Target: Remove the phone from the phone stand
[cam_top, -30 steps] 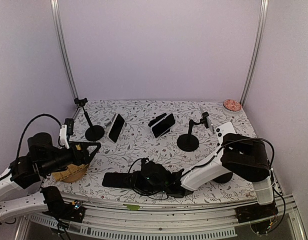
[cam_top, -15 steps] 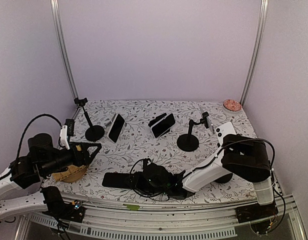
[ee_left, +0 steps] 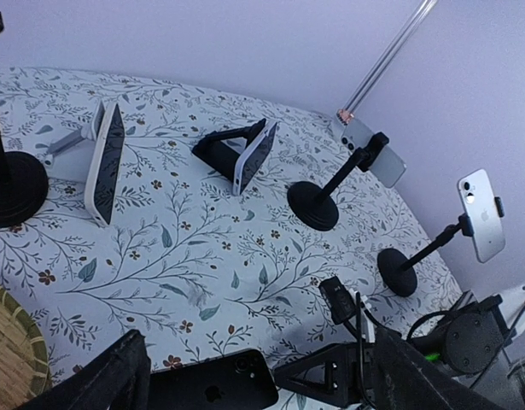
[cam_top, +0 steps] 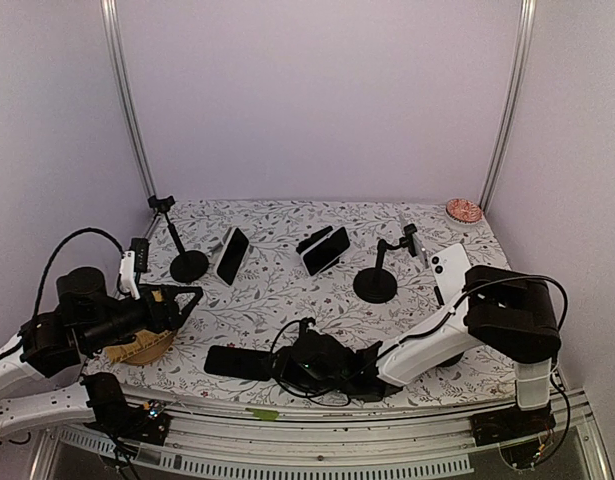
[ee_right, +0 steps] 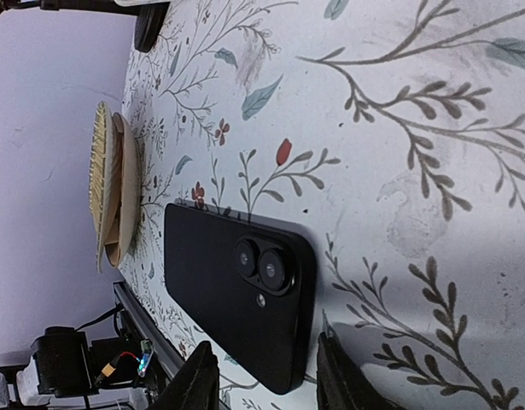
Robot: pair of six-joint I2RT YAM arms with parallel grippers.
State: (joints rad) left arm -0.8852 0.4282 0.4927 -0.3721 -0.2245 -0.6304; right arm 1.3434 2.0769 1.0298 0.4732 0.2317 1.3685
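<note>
Looks like a robotics lab test cell: boxed in by plain lilac walls (cam_top: 317, 100) and aluminium posts (cam_top: 130, 110), floral-print table (cam_top: 277, 285), metal rail (cam_top: 317, 432), loose cables (cam_top: 62, 245).

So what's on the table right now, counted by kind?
Phones: 5
Phone stands: 5
Woven basket: 1
Small pink dish: 1
Total: 12
</note>
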